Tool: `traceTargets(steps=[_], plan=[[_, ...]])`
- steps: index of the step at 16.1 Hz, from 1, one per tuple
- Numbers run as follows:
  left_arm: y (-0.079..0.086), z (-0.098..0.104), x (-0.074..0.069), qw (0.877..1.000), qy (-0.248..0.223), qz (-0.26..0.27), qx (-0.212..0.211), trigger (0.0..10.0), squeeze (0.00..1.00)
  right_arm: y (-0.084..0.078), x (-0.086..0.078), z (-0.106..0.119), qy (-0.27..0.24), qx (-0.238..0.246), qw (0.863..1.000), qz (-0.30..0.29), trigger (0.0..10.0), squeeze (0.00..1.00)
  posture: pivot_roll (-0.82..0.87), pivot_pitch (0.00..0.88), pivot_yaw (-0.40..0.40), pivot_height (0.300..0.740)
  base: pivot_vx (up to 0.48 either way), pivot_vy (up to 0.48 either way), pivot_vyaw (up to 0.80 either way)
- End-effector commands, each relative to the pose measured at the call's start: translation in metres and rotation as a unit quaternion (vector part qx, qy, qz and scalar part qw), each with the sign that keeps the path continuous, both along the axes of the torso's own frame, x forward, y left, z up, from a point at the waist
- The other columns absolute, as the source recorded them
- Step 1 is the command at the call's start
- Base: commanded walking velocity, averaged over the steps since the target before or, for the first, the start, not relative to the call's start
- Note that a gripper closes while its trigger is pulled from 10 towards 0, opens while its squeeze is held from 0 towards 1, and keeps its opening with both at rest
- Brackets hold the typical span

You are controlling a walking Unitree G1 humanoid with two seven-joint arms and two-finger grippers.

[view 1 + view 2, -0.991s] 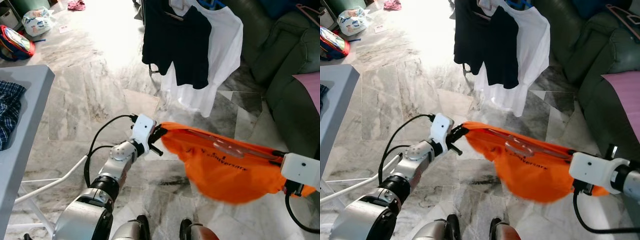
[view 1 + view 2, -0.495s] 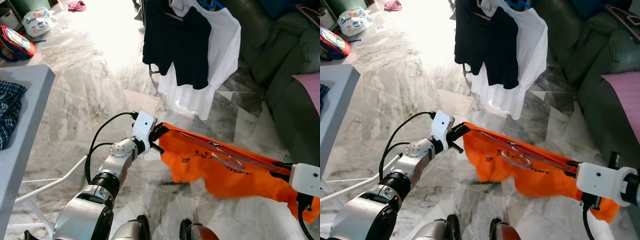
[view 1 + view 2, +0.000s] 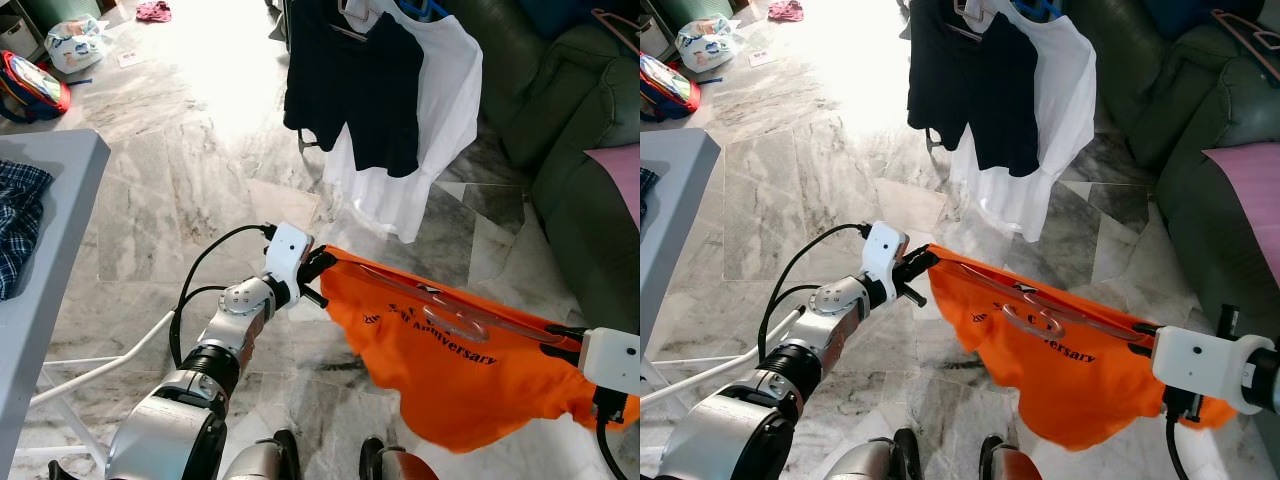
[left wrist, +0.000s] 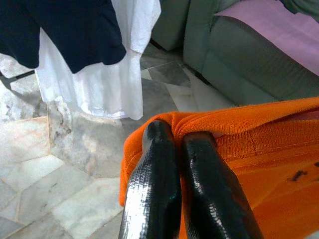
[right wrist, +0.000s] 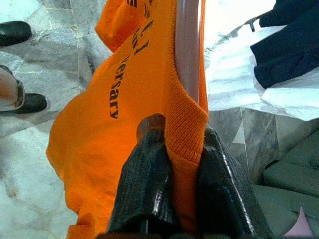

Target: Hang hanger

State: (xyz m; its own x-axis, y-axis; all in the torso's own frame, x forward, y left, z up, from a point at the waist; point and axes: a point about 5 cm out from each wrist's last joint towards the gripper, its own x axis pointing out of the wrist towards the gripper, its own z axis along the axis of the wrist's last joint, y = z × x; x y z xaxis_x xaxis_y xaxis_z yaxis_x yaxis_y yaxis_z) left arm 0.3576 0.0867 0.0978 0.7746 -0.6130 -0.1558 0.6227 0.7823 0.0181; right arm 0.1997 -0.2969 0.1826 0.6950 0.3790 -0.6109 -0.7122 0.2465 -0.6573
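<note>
while you hold the orange shirt point(image 3: 450, 360) stretched between both arms above the marble floor point(image 3: 190, 180), the head views show the hanger point(image 3: 1040, 315) lying across its top edge, well short of the rack where a black shirt point(image 3: 355, 80) and a white shirt point(image 3: 440, 110) hang. your left end effector point(image 3: 318, 268) pinches one shoulder, your right end effector point(image 3: 1145, 330) the other. if the arms drift apart, the cloth could pull out of one pinch.

through the left wrist view, the left end effector's fingers point(image 4: 154, 184) sit pressed together on a fold of orange fabric, a thin bite that could slip.

through the right wrist view, the right end effector is clamped on the shirt's shoulder seam beside the hanger's bar point(image 5: 188, 45); i cannot tell whether the bar itself is gripped, so the hanger may slide free.
</note>
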Motion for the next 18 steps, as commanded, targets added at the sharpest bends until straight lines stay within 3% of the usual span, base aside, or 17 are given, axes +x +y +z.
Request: traceTargets(steps=[1, 18], plan=[[0.1310, -0.0108, -0.0024, 0.965, 0.046, 0.258, 0.016, 10.0, 0.00, -0.0643, -0.0140, 0.0107, 0.035, -0.073, 0.987, -0.142, 10.0, 0.00, -0.10, 0.240, 0.031, 0.740, 0.000, 0.000, 0.00], [0.1310, -0.0108, -0.0024, 0.965, 0.046, 0.258, 0.016, 10.0, 0.00, -0.0643, -0.0140, 0.0107, 0.035, -0.073, 0.987, -0.142, 10.0, 0.00, -0.10, 0.240, 0.031, 0.740, 0.000, 0.000, 0.00]])
